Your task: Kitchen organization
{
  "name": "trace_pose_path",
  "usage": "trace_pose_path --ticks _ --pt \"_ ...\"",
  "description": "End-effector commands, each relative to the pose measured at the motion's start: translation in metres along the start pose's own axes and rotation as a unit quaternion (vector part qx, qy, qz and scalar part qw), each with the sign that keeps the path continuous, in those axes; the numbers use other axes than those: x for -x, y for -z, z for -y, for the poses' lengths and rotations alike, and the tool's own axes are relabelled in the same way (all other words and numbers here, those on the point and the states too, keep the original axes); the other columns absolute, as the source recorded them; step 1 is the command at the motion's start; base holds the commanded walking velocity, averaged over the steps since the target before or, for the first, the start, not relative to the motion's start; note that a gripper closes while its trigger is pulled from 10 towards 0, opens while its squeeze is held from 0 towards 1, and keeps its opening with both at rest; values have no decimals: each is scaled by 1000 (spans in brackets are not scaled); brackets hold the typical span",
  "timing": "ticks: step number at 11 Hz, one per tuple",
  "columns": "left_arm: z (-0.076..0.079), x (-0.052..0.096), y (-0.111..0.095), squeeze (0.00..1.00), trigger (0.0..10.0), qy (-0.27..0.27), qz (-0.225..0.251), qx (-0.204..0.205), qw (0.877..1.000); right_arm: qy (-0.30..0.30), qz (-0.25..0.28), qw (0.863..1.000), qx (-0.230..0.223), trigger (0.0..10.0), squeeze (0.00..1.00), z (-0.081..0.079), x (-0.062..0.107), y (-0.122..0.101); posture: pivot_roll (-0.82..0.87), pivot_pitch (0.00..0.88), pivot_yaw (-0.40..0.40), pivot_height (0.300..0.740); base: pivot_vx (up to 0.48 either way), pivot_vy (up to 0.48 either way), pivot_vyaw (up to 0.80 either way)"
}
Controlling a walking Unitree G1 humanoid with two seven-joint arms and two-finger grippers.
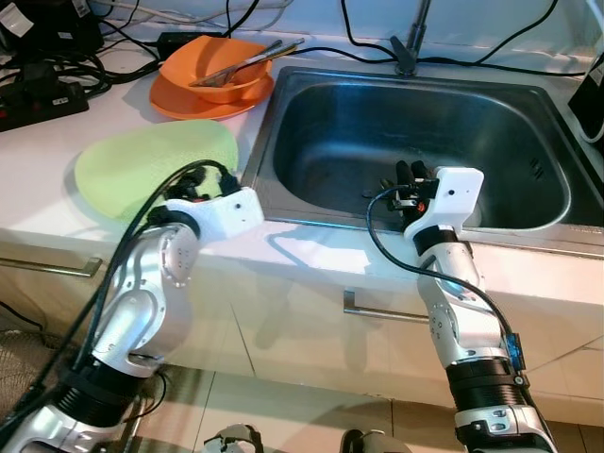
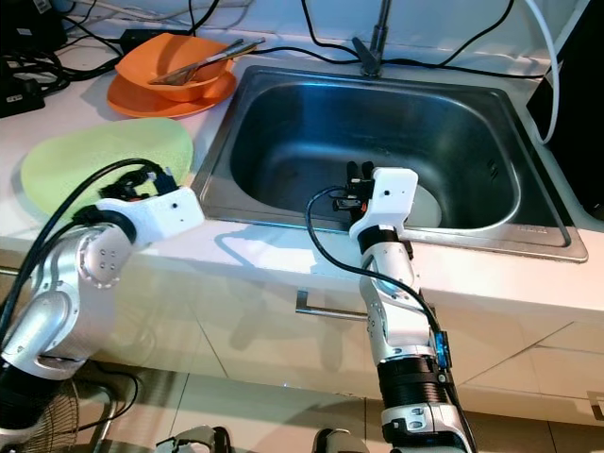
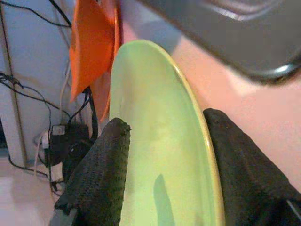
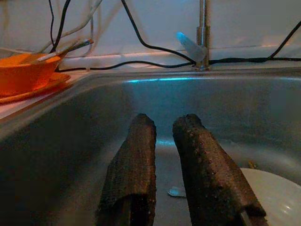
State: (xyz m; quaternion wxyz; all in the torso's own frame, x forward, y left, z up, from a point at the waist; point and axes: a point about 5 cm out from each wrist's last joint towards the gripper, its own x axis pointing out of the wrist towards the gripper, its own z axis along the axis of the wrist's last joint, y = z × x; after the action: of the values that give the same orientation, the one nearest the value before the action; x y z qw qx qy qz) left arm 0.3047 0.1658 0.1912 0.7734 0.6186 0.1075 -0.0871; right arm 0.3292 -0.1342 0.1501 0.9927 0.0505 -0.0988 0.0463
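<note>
A light green plate (image 1: 142, 160) lies flat on the white counter, left of the steel sink (image 1: 377, 123). My left gripper (image 3: 164, 127) reaches over its near side from the counter's front edge. It is open, one finger on either side of the plate's rim (image 3: 197, 117), without pinching it. My right gripper (image 1: 410, 172) hangs inside the sink near the front wall, its fingers (image 4: 136, 155) a narrow gap apart with nothing between them. A white plate (image 2: 427, 206) lies on the sink floor just beside it.
An orange bowl (image 1: 212, 66) holding utensils stands on an orange plate (image 1: 179, 102) at the back of the counter. The tap (image 1: 408, 47) rises behind the sink. Black cables and a power strip (image 1: 38, 99) crowd the back left. A small scrap (image 4: 176, 191) lies on the sink floor.
</note>
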Motion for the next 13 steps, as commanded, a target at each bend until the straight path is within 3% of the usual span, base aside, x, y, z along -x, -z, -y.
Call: trace_pose_path --ticks 1,2,3,4,13 --pt "7 -5 13 0 10000 22 -36 -3 999 3 -18 1000 -3 10000 0 0 2 9 82 81 21 740 0 0 0" --pt "7 -8 17 0 10000 22 -43 -7 999 3 -18 1000 -4 10000 0 0 2 9 78 82 22 740 0 0 0" --pt "8 -9 18 0 6980 24 -44 -8 999 4 -18 1000 -4 10000 0 0 2 9 78 82 22 740 0 0 0" --pt "8 -11 17 0 0 26 -42 -10 999 6 -18 1000 -3 10000 0 2 2 8 72 89 20 740 0 0 0" --pt "16 -14 -1 0 0 43 -7 -2 999 15 -22 1000 -5 10000 0 5 1 10 69 101 21 740 0 0 0"
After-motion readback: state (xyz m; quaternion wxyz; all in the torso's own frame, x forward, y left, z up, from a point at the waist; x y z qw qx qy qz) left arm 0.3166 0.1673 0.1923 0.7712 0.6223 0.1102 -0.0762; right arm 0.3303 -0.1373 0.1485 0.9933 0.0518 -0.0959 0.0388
